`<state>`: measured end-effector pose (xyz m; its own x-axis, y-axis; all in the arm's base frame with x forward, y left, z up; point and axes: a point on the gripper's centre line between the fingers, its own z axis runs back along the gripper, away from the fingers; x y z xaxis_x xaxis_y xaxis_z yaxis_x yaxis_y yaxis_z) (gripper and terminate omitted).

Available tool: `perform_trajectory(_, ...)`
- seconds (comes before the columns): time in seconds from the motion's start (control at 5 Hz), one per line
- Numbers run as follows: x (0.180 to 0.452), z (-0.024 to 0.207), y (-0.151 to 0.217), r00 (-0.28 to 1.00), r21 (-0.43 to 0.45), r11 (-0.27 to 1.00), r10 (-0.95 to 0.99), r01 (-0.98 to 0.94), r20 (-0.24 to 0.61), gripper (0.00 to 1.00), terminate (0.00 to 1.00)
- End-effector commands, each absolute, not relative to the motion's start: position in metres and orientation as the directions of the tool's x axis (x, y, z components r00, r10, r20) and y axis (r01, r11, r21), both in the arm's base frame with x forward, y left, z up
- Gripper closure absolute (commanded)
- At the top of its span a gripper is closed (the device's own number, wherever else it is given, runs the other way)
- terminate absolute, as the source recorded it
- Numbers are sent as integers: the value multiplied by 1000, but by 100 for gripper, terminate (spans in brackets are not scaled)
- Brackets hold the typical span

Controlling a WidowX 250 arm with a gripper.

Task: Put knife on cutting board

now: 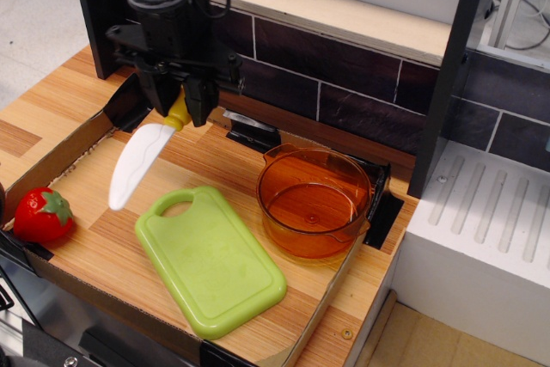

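My gripper (179,105) is shut on the yellow handle of the knife (137,163) and holds it in the air. The white blade hangs down and to the left, its tip just above and left of the handle-hole end of the cutting board (209,259). The light green board lies flat on the wooden tray floor, its oval hole at the far left end. The knife does not touch the board.
An orange transparent pot (314,202) stands right of the board. A red toy strawberry (40,215) lies at the left edge. A cardboard rim (51,157) borders the work area. A dark tiled wall (344,66) is behind, a white drain rack (490,212) to the right.
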<state>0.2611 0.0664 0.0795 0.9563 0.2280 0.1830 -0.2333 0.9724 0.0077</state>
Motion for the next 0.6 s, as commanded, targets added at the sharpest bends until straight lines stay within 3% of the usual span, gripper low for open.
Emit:
perform_trajectory(0.0,241,73,46,774,-3,800,581,-600,252,100,0)
perform_trajectory(0.2,239,62,45,618,-27,628,772,-777,149,100,0)
perform_trajectory(0.4,242,53,42,577,11,580,809,-815,116,100,0)
